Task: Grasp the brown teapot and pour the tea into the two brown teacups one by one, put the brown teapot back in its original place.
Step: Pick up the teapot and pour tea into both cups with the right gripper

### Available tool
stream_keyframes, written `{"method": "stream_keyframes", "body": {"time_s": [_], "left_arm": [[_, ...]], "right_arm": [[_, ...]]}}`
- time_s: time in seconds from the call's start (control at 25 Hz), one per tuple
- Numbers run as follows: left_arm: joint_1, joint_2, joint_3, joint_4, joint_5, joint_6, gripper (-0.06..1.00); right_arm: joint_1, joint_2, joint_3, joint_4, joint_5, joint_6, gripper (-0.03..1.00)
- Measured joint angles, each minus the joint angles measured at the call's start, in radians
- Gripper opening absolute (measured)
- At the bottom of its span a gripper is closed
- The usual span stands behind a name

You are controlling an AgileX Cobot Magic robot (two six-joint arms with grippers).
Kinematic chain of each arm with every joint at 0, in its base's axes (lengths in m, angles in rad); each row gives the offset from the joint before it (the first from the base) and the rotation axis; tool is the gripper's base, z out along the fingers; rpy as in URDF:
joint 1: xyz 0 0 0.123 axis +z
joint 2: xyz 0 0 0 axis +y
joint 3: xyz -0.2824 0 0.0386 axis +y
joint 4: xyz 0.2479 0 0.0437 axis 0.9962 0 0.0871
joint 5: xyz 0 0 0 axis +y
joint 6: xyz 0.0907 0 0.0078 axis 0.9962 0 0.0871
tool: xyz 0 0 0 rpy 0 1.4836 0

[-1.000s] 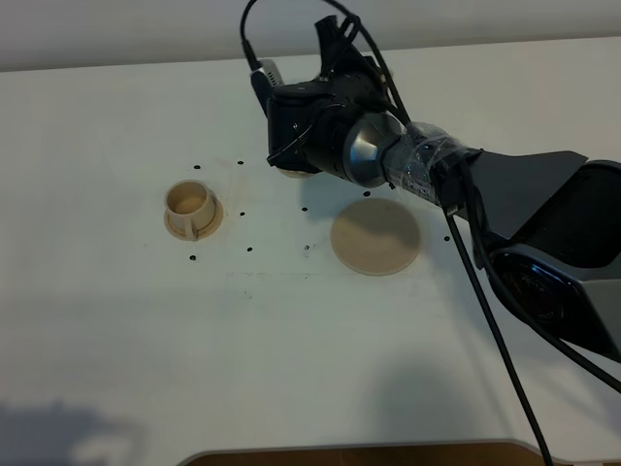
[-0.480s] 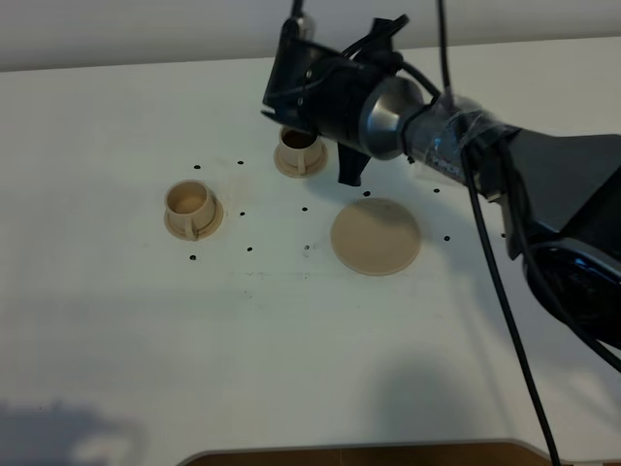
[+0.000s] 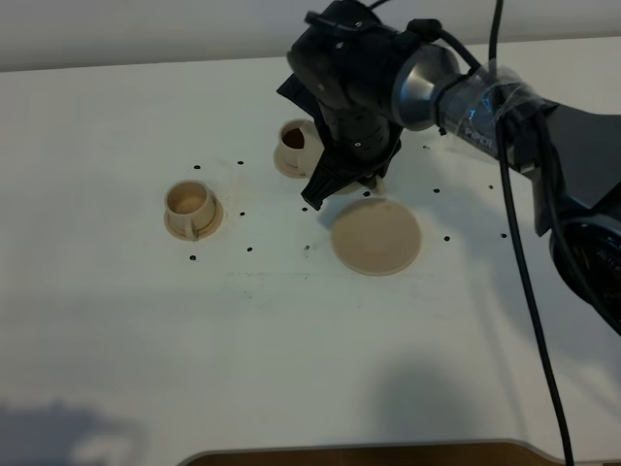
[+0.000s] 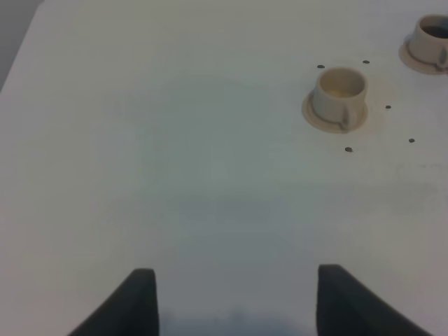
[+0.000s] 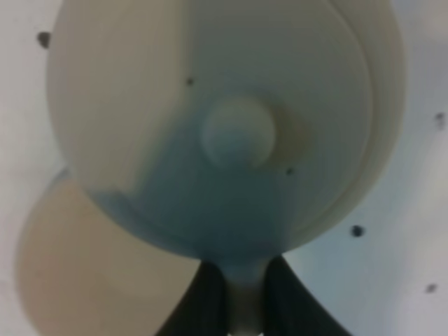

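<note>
I count 1 teapot, 2 cups and 1 large round saucer on the white table. Far cup has dark tea in it; other cup looks pale inside. R claw is pinched tight on the teapot's handle, w/ the pot held between far cup & saucer, overlapping the saucer's edge. L claw is spread wide w/ nothing in it.

A white table is seen from the high camera, and small black dots are marked on its middle part. A flat round tan disc is laid on it. From this disc, a teacup filled with dark tea is found near, at about 11 o'clock, and an empty teacup is placed well apart, at about 9 o'clock.
</note>
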Motion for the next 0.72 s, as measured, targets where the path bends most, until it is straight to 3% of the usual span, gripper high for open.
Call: {"method": "stream_keyframes", "body": {"time_s": [0.36, 0.72], "left_arm": [[0.000, 0.000, 0.000, 0.000, 0.000, 0.000, 0.53], [0.000, 0.000, 0.000, 0.000, 0.000, 0.000, 0.53]], "right_arm": [[-0.021, 0.000, 0.003, 0.102, -0.011, 0.009, 0.12], [0.002, -0.010, 0.052, 0.092, -0.028, -0.001, 0.12]]}}
